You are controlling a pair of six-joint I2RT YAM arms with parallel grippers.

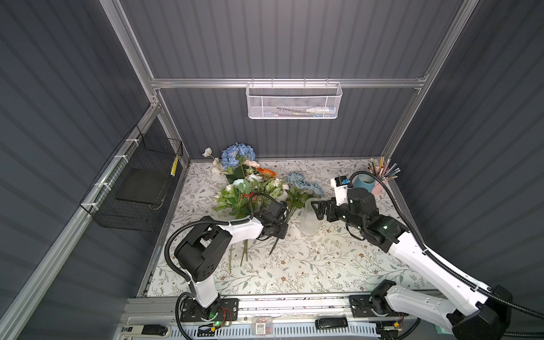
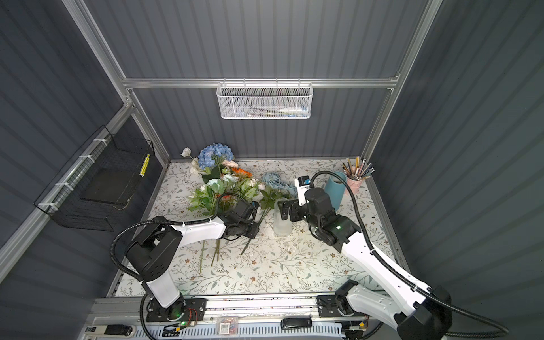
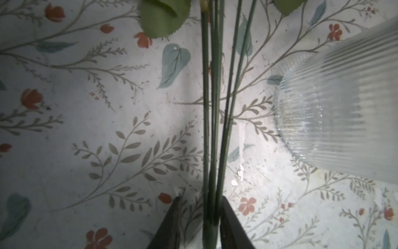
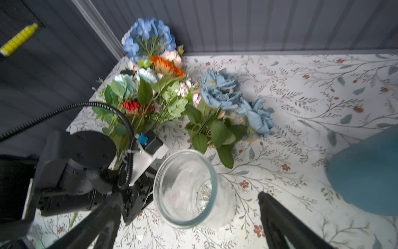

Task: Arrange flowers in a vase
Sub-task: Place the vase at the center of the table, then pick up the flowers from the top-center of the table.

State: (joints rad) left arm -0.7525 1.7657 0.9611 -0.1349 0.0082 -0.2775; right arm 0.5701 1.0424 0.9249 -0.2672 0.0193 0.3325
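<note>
I am watching the left gripper (image 3: 201,198) sitting low over the table (image 1: 323,265), just left of centre in both top views. In the left wrist view its two dark fingers (image 3: 231,220) are standing a little apart, with the green stems (image 3: 212,129) of the dusty-blue roses (image 1: 304,184) running between them. One finger is touching the stems and a gap is showing beside the other, so I am reading the jaws as partly open around the stems, not clamped. The rose heads are lying on the table above centre, right of the mixed bunch (image 1: 250,188) with its orange and red blooms, and the blue hydrangea (image 1: 238,154) is lying by the back wall at the table's upper left. The ribbed glass vase (image 1: 309,220) is standing upright at centre, just right of the stems. The right gripper (image 4: 189,196) is hanging at the vase with its jaws spread wide; in the right wrist view one finger is showing on each side of the glass with gaps between. A blue cylinder (image 1: 363,182) and a pink cup (image 1: 379,184) of pencils are standing at the table's upper right.
</note>
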